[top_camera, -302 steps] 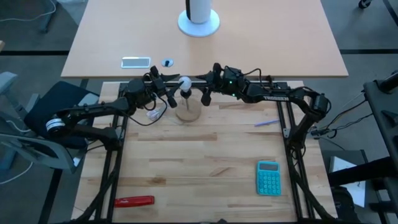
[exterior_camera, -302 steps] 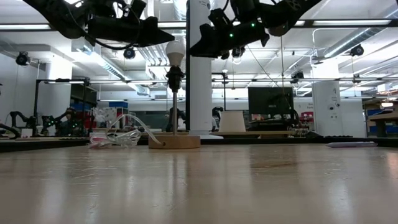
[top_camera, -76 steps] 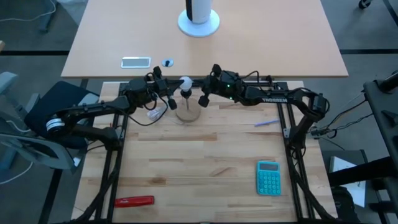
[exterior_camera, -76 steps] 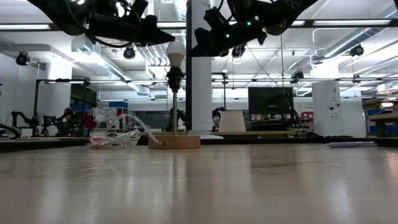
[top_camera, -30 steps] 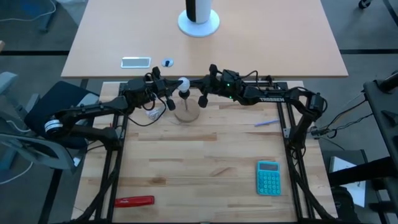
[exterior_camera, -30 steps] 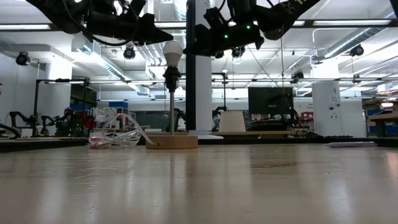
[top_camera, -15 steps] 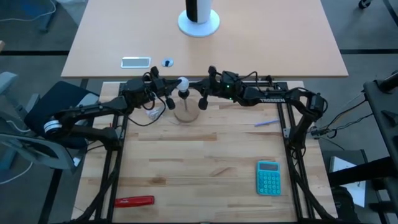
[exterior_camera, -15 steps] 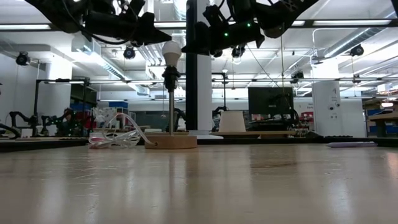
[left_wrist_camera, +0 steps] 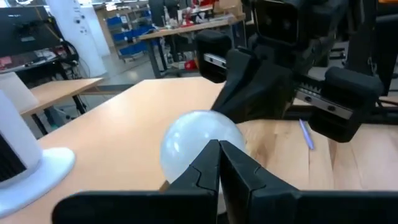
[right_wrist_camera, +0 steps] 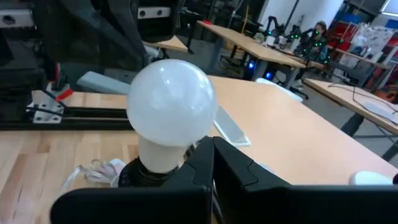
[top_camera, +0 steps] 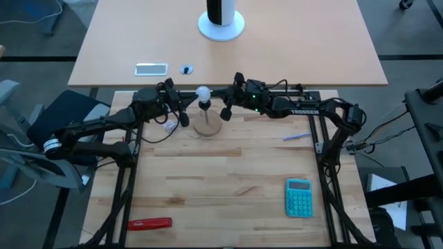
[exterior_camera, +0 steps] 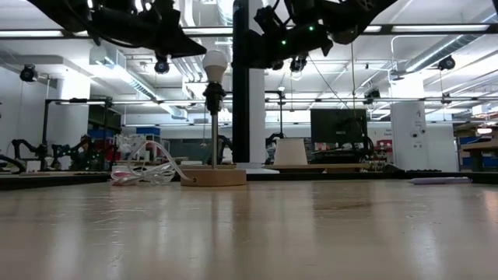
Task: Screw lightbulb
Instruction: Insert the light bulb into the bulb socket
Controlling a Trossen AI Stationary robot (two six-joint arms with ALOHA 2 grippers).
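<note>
The white lightbulb (top_camera: 203,93) (exterior_camera: 215,61) sits upright in the dark socket (exterior_camera: 213,95) on a thin pole. The pole rises from a round wooden disc stand (top_camera: 208,126) (exterior_camera: 213,177) at the table's far middle. My left gripper (top_camera: 187,97) (left_wrist_camera: 219,163) is shut and level, just left of the bulb (left_wrist_camera: 198,142). My right gripper (top_camera: 220,95) (right_wrist_camera: 212,163) is shut and level, close on the bulb's right, by its neck (right_wrist_camera: 163,152). My left gripper's shut fingertips (left_wrist_camera: 210,160) stand in front of the bulb's lower half in its wrist view; I cannot tell whether they touch it. My right gripper's shut fingertips (right_wrist_camera: 202,155) lie right beside the bulb's neck; whether they touch it I cannot tell.
A clear coiled cord (top_camera: 169,126) (exterior_camera: 144,173) lies left of the stand. A pen (top_camera: 294,137), a teal calculator (top_camera: 299,197) and a red tool (top_camera: 149,223) lie nearer the front. The far table holds a white round base (top_camera: 221,26) and a phone (top_camera: 151,68).
My left gripper has drawn back a little toward the table's left edge, away from the bulb's top, and has rolled slightly. It has shut. The bulb and stand have kept their place.
</note>
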